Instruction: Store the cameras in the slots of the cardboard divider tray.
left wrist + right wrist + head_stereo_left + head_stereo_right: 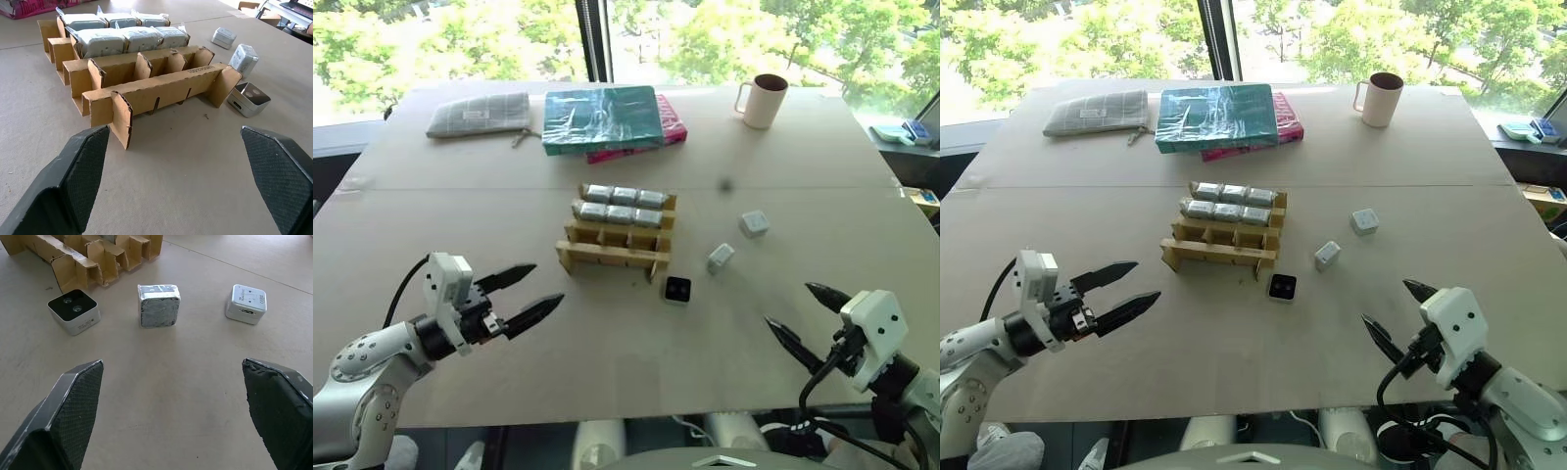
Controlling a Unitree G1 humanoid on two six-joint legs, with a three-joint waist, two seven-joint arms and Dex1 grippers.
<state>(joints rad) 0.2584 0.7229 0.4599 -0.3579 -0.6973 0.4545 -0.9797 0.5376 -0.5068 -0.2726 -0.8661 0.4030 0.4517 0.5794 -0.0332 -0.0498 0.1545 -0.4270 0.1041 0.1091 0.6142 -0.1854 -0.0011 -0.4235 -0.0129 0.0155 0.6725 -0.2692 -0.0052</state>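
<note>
Left end effector (530,292), two black fingers: spread wide, empty, hovering above the desk's (607,343) near-left area, aimed toward the tray. Right end effector (803,315), two black fingers: spread wide, empty, hovering over the near-right area.

Tan cardboard divider tray (612,256) with crossed partitions: mid-desk; its two far rows hold six silver-grey wrapped cameras (625,195); the near row stands empty.

Loose small boxy cameras: one black lens face up (677,290), just beside the tray's near-right corner; one on edge (721,257) farther right; one (754,223) beyond that.

Far edge: grey checked pouch (480,115), teal plastic-wrapped book (600,117) on a pink book (672,122), beige mug (763,100).
</note>
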